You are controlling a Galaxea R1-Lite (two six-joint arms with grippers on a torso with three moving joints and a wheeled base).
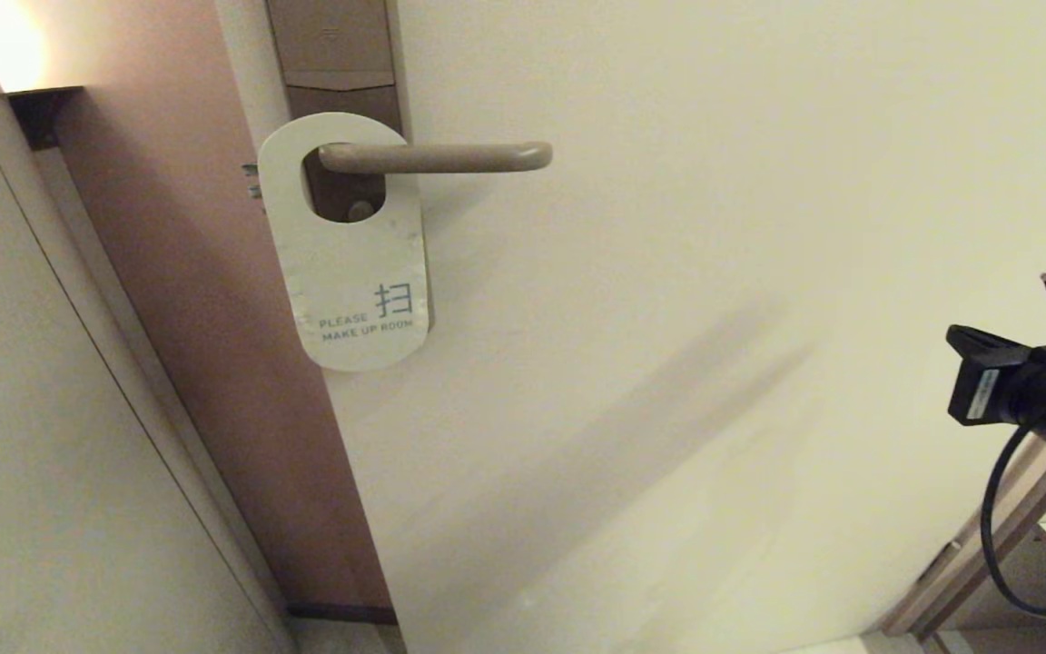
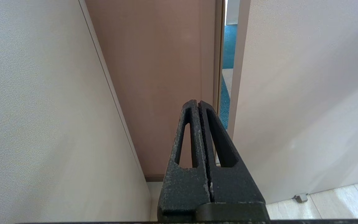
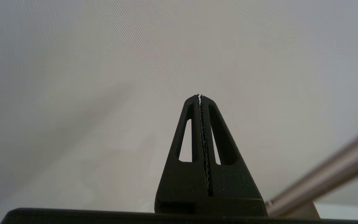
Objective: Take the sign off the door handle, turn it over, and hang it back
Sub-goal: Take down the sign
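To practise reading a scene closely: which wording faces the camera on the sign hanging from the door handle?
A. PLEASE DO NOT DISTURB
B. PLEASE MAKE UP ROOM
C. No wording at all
B: the sign, hung on the door handle, shows its white side printed PLEASE MAKE UP ROOM.

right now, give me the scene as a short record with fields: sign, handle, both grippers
sign: hangs by its oval hole on the door handle, white side out, "PLEASE MAKE UP ROOM"
door handle: level lever on a brown lock plate
right gripper: shut, empty, facing the bare door, away from the sign
left gripper: shut, empty, parked low by the door's edge
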